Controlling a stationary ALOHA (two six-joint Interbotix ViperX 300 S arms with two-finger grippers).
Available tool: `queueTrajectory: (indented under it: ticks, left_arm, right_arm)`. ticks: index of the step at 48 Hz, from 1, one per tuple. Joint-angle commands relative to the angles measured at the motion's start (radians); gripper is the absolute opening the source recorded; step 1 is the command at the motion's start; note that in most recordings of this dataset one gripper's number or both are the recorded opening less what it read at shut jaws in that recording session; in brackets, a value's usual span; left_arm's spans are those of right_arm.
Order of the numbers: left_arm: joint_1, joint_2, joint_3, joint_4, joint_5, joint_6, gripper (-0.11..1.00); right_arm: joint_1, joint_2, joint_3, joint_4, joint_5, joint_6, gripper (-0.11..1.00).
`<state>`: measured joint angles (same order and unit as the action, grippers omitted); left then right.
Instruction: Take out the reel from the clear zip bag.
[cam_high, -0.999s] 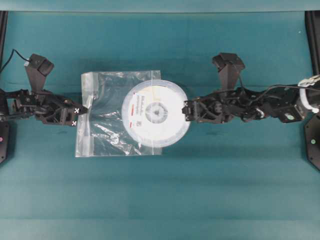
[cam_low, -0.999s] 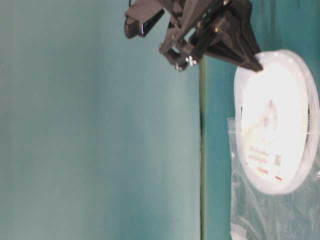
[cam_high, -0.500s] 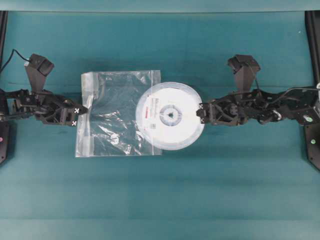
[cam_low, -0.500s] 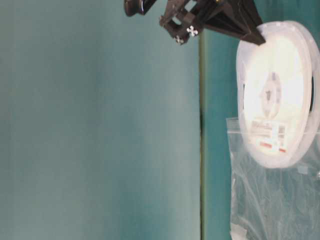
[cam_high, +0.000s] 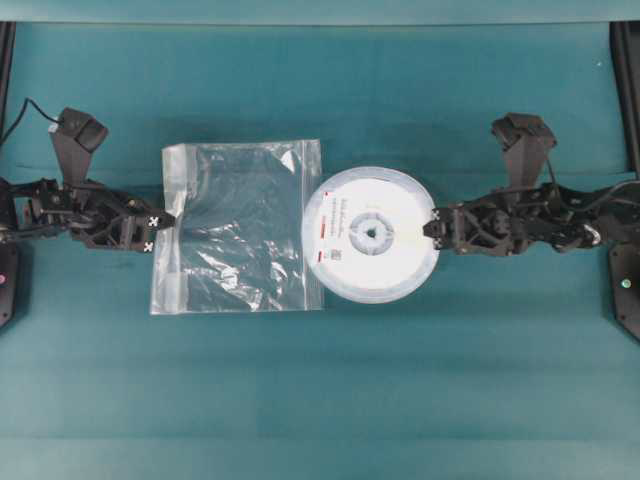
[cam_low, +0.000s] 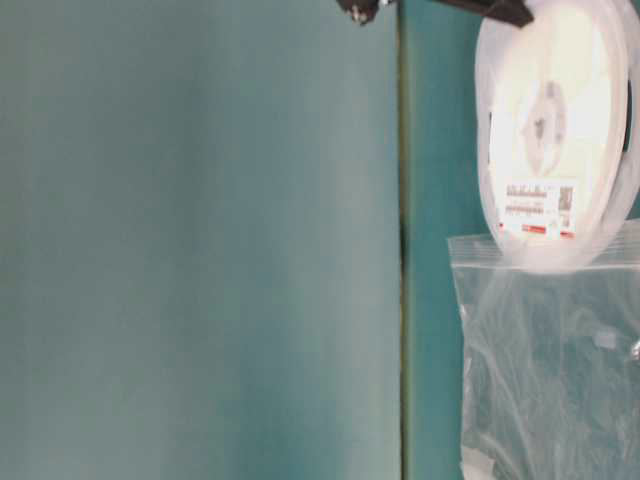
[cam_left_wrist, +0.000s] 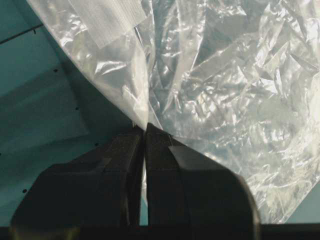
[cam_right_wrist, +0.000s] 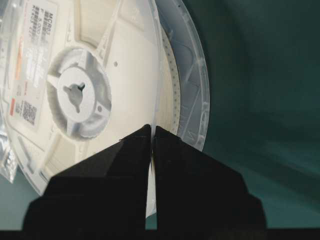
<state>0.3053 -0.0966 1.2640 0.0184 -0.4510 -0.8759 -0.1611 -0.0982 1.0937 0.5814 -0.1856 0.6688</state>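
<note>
Reel (cam_high: 371, 235) is pretty much out now, held up over mid-tabletop with the right gripper (cam_high: 432, 226) pinching its rim. Left gripper (cam_high: 166, 220) is clamped on the clear zip bag (cam_high: 240, 228) at its far edge, anchoring it so the pull works. Reel's left edge might just overlap the bag mouth, hard to tell.

The left arm reaches in from the left edge of the overhead view, lying low and level. Its left gripper (cam_high: 158, 221) is pinched tight on the edge of the clear zip bag (cam_high: 240, 228). The right arm stretches in from the right, its right gripper (cam_high: 432, 222) clamped on the rim of the reel (cam_high: 371, 234).
</note>
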Motion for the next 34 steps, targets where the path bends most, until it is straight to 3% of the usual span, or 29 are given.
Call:
queueTrajectory:
  ticks: [1,34]
  left_arm:
    - [0.000,-0.002,-0.008,0.003,-0.005,0.002,-0.01]
    - [0.000,-0.002,-0.009,0.003,-0.003,0.002,-0.01]
  right_arm:
    - [0.002,-0.026,0.012,0.008,-0.002,0.008,0.01]
    - [-0.006,-0.112,0.098,0.028,0.003,0.008,0.01]
